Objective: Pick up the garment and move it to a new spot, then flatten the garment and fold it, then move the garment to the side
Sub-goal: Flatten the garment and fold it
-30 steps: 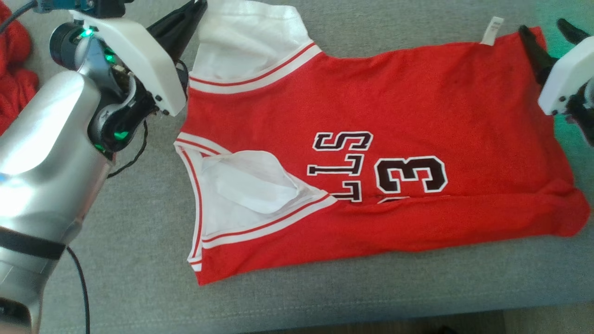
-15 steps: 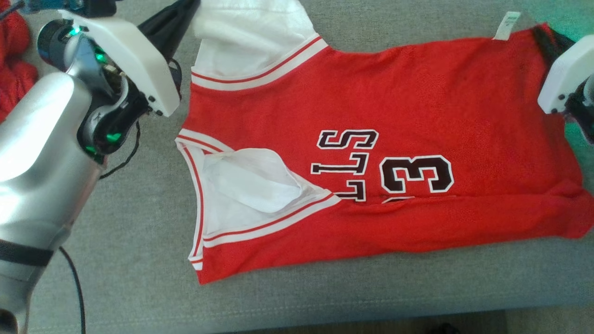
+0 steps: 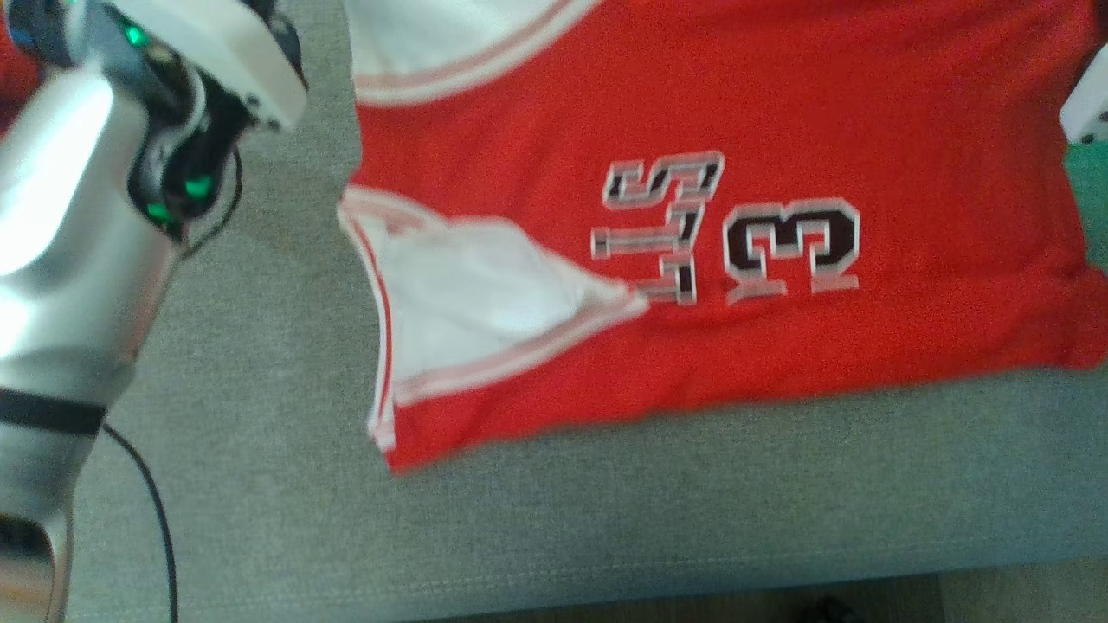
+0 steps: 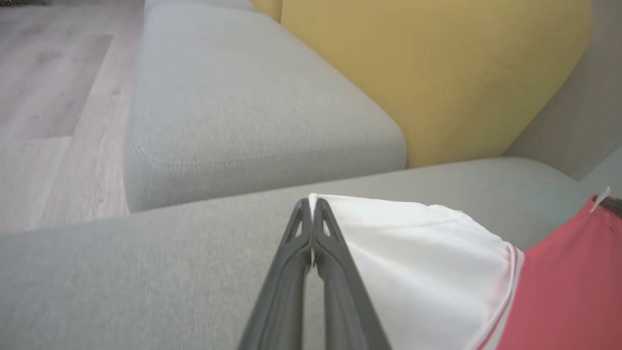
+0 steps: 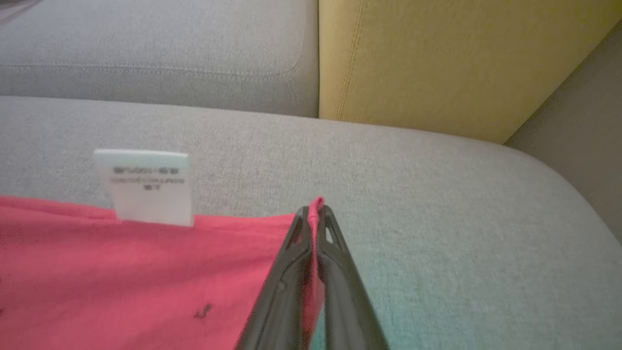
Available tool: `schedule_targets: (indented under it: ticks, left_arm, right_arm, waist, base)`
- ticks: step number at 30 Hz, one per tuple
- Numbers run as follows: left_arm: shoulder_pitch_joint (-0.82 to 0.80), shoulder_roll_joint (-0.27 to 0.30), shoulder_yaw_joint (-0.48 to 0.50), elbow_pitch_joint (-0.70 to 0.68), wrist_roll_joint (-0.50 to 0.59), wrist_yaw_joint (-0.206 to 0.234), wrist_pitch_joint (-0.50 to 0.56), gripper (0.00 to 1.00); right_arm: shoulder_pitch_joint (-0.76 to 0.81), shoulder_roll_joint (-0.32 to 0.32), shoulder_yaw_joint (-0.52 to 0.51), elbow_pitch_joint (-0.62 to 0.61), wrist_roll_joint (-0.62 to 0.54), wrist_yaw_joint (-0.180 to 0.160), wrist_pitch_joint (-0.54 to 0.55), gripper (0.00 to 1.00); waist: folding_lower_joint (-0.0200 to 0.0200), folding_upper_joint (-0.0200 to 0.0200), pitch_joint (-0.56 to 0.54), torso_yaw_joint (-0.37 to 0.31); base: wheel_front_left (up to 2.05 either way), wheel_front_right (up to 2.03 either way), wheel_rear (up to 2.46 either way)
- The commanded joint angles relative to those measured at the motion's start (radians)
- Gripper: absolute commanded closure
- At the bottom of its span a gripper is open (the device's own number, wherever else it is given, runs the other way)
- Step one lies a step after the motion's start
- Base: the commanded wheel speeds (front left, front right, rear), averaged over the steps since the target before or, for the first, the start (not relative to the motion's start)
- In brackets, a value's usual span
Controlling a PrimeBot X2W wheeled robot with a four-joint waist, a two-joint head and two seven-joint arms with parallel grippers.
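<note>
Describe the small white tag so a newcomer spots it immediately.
On the grey sofa seat lies a red jersey. In the right wrist view, the tag sticks from its edge, left of the right gripper: a white rectangle with blurred print.

Item: red basketball jersey [image 3: 822, 95], white striped trim, black number 3 [image 3: 792, 247].
Pose: spread flat, lower edge folded over, white lining [image 3: 467, 303] showing at armhole.
Place: upper right of head view.
Care label [image 5: 146, 187]: white, at hem.

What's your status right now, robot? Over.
Left fingers shut on the jersey, white shoulder end. Right fingers shut on its red hem corner. Jersey spread on grey sofa. Nothing blocking.
</note>
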Motion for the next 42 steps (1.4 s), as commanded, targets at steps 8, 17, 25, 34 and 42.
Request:
schedule_targets:
  ticks: [8,17,25,34,42]
  left_arm:
    - [-0.128,-0.032,0.057,0.130,0.026,-0.011,-0.121,1.00]
    - [-0.075,-0.019,0.015,0.167,0.031,-0.064,-0.130,1.00]
    - [0.066,0.056,-0.027,0.061,0.015,-0.082,-0.082,1.00]
    - [0.296,0.197,-0.080,-0.199,-0.033,-0.041,0.061,1.00]
    - [0.432,0.273,-0.131,-0.373,-0.054,0.015,0.155,1.00]
  right_arm:
    - [-0.050,0.053,-0.019,0.093,-0.041,0.002,-0.128,1.00]
    - [0.009,0.058,0.010,0.087,0.000,0.002,-0.160,1.00]
    - [0.137,0.006,0.071,0.001,0.088,0.002,-0.104,1.00]
    - [0.307,-0.116,0.140,-0.159,0.217,0.002,0.045,1.00]
    - [0.401,-0.198,0.176,-0.284,0.278,0.002,0.166,1.00]
  waist:
    - [0.0000,0.0000,-0.008,-0.009]
    - [0.0000,0.0000,-0.059,-0.015]
    - [0.0000,0.0000,-0.148,-0.017]
    - [0.0000,0.0000,-0.236,-0.015]
    - [0.0000,0.0000,-0.267,-0.026]
  base:
    - [0.00,0.00,0.00]
    - [0.00,0.00,0.00]
    - [0.00,0.00,0.00]
    - [0.00,0.00,0.00]
    - [0.00,0.00,0.00]
